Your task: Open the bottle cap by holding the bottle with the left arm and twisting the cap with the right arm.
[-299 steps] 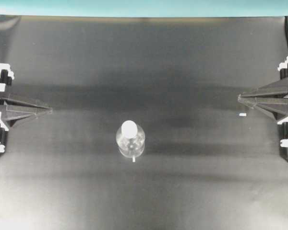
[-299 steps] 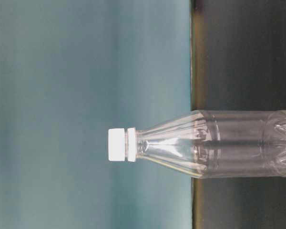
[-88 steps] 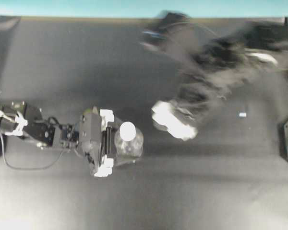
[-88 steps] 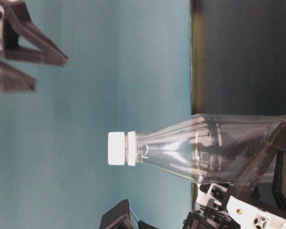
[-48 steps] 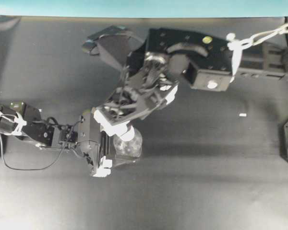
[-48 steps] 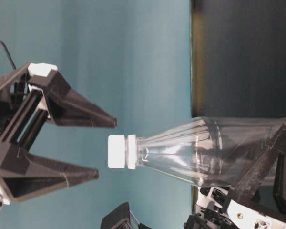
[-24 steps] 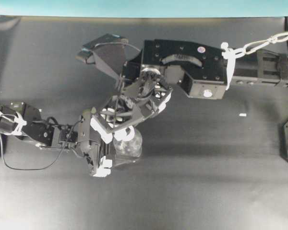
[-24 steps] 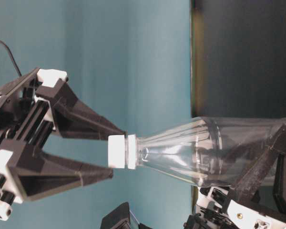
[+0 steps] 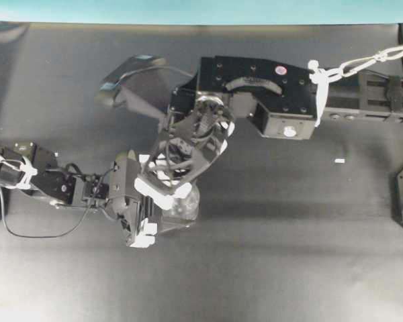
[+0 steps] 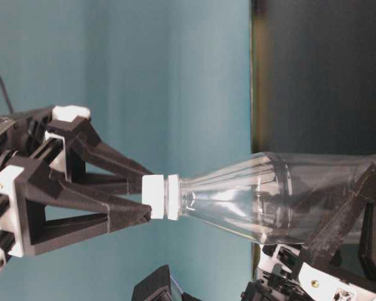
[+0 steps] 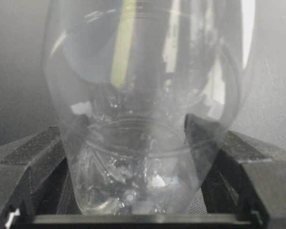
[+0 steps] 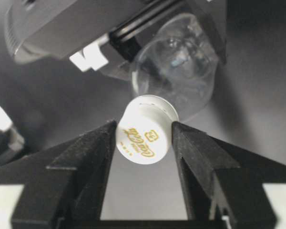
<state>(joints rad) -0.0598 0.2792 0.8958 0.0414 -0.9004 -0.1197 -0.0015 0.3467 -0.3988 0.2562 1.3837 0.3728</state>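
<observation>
On the left, the left arm reaches in and its gripper is clenched on the lower body of the bottle, which stands upright near the middle of the dark table. From the far right, the right arm comes over it, and its gripper grasps the bottle cap on both sides. I judge the twisting step is in hand. The next move calls for a firm wrist turn while the left grip does not slip.
</observation>
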